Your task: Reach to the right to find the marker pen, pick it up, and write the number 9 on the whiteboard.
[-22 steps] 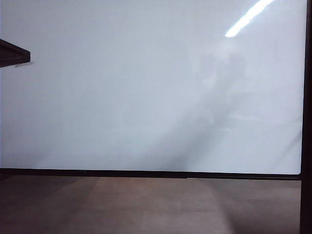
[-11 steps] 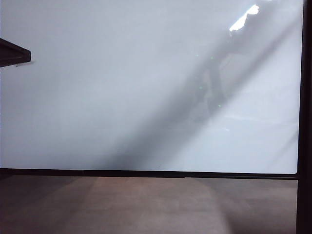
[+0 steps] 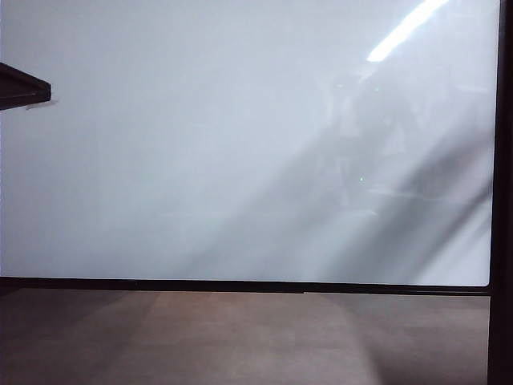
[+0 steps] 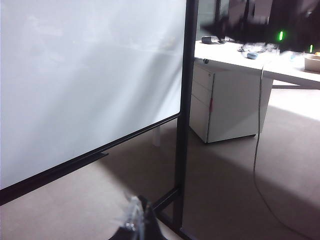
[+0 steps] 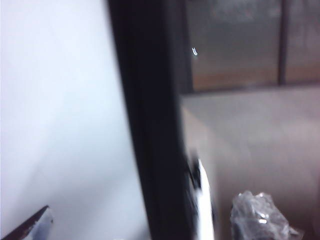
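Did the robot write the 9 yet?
Not yet. The whiteboard is blank, so nothing is done. The right pincer is open and empty beside the board's black frame; a blurry white stick there may be the pen. The left pincer sits low by the board. Left to do: grab the pen, write the 9.

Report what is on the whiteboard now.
No writing: the whiteboard shows only a light strip's reflection and shadows; nothing covers it. Left tool sits low near its stand; right tool, open, beside its frame.
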`<state>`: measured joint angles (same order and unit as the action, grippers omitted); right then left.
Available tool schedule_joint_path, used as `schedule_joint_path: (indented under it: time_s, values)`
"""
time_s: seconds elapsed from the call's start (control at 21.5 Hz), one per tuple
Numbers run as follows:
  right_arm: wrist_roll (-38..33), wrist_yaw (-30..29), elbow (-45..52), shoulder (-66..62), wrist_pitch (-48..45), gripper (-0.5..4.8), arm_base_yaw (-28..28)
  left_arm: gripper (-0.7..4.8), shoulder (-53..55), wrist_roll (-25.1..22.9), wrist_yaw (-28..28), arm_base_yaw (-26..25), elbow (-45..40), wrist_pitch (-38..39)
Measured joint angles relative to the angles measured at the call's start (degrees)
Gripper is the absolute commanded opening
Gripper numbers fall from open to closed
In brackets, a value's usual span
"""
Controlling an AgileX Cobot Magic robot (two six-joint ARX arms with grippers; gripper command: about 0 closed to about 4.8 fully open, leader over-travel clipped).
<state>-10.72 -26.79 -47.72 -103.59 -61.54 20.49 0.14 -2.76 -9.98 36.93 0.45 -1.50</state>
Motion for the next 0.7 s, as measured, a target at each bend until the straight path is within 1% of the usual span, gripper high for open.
schedule_joint_path:
  time_s: [0.14, 0.37, 0.46, 0.7]
  values:
    - [0.02, 0.39, 0.24, -5.99, -4.96, 4.79, 0.35, -0.05, 0.00, 0.00, 0.00, 0.00, 0.00, 0.00]
    - [-0.02, 3.43, 0.15, -10.67, -11.28, 4.79, 0.59, -0.05, 0.00, 0.00, 0.00, 0.00, 0.00, 0.00]
    - [0.00, 4.44, -0.37, -12.22, -12.33, 4.79, 0.57, -0.05, 0.00, 0.00, 0.00, 0.00, 0.00, 0.00]
    - [0.00, 4.68, -3.39, -15.06, -12.48, 4.79, 0.57, -0.05, 0.02, 0.00, 0.00, 0.00, 0.00, 0.00]
